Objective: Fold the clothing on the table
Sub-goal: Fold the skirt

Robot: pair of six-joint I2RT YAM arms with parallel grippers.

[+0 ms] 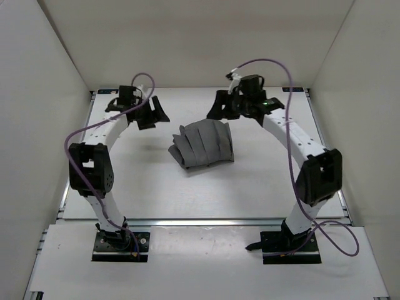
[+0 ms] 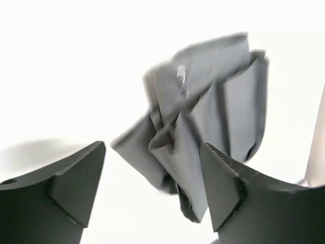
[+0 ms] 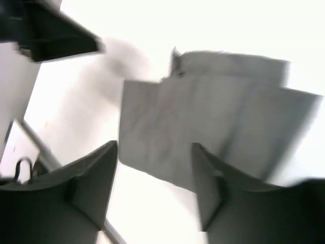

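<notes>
The clothing (image 1: 203, 145) is a grey pleated garment lying bunched in a rough fan shape on the middle of the white table (image 1: 150, 187). My left gripper (image 1: 154, 119) hovers just left of its far left corner, open, with nothing between the fingers. My right gripper (image 1: 222, 114) hangs over its far right edge, also open and empty. In the left wrist view the crumpled clothing (image 2: 213, 96) lies on the table beyond the open left gripper (image 2: 153, 146). The right wrist view shows a flatter panel of the clothing (image 3: 218, 112) under the spread right gripper (image 3: 155, 146).
White walls (image 1: 50, 94) enclose the table on the left, back and right. A metal rail (image 1: 200, 221) runs along the near edge, and purple cables (image 1: 289, 156) loop beside each arm. The left arm's gripper (image 3: 51, 30) shows at the top left of the right wrist view.
</notes>
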